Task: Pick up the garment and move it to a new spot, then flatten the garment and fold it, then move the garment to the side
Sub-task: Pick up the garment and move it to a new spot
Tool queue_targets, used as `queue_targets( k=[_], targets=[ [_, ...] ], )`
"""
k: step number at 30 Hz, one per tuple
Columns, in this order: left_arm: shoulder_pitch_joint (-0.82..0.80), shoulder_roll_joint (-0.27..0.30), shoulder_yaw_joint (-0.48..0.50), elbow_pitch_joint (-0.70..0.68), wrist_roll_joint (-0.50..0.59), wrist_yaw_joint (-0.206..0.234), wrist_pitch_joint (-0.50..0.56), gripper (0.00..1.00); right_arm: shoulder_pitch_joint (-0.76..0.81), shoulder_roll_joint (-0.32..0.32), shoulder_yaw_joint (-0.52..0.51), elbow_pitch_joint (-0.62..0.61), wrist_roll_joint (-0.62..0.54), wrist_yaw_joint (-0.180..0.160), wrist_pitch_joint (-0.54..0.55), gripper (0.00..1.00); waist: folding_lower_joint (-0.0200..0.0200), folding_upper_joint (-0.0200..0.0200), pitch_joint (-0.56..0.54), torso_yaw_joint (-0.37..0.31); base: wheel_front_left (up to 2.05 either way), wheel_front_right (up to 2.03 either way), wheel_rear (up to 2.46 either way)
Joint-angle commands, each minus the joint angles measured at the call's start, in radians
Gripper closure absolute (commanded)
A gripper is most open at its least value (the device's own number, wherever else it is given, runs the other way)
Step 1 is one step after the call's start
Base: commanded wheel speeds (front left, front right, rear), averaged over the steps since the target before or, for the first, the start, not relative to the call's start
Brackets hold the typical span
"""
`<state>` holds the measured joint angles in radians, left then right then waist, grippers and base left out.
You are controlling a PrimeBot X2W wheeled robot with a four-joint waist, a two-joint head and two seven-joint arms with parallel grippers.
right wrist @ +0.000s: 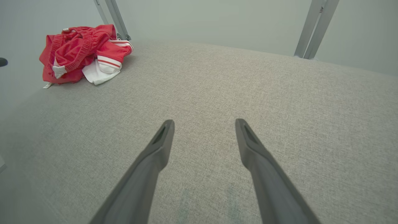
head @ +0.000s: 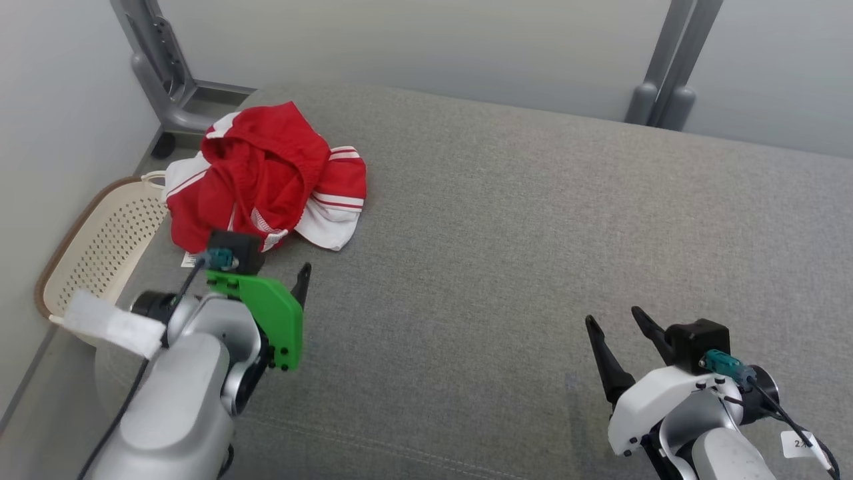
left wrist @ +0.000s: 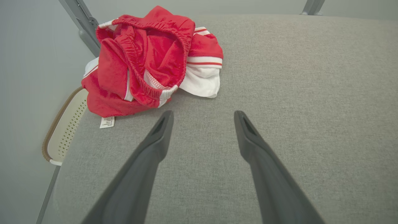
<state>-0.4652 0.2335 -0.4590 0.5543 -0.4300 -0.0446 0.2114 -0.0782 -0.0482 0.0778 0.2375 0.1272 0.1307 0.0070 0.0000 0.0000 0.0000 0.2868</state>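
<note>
The garment (head: 266,170) is a crumpled heap of red cloth with white panels and stripes, lying near the far left corner of the grey padded surface (head: 533,233). My left gripper (head: 280,267) hovers just short of its near edge, fingers open and holding nothing. In the left wrist view the garment (left wrist: 146,62) lies directly ahead of the open left gripper (left wrist: 203,113), with its white care label (left wrist: 107,122) flat on the padding. My right gripper (head: 613,317) is open over bare padding at the lower right. The right wrist view shows that open gripper (right wrist: 203,121) far from the garment (right wrist: 80,53).
A cream perforated basket (head: 100,247) stands beside the surface's left edge, below the garment. Grey metal frame posts rise at the back left (head: 166,73) and back right (head: 673,67). A pale wall runs behind. Bare padding spreads across the middle and right.
</note>
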Motion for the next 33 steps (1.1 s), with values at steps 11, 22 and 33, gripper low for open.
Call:
queue_targets(
  k=[11,22,33],
  targets=[
    [-0.268,0.013,-0.024,0.176,0.014,-0.041,0.094,0.00,-0.054,-0.004,0.068,-0.079,-0.032,0.000,0.045,0.00,0.0000,0.0000,0.170,-0.146,0.00,0.00,0.00],
    [-0.380,0.074,0.001,0.312,0.020,0.007,0.098,0.00,-0.053,-0.003,0.068,-0.125,-0.057,0.000,0.067,0.00,0.0000,0.0000,0.284,-0.219,0.00,0.00,0.00],
    [-0.407,0.102,0.015,0.373,0.017,0.056,0.097,1.00,-0.072,-0.003,0.064,-0.134,-0.065,0.000,0.067,0.00,0.0000,0.0000,0.322,-0.239,0.00,0.00,0.00]
  ],
)
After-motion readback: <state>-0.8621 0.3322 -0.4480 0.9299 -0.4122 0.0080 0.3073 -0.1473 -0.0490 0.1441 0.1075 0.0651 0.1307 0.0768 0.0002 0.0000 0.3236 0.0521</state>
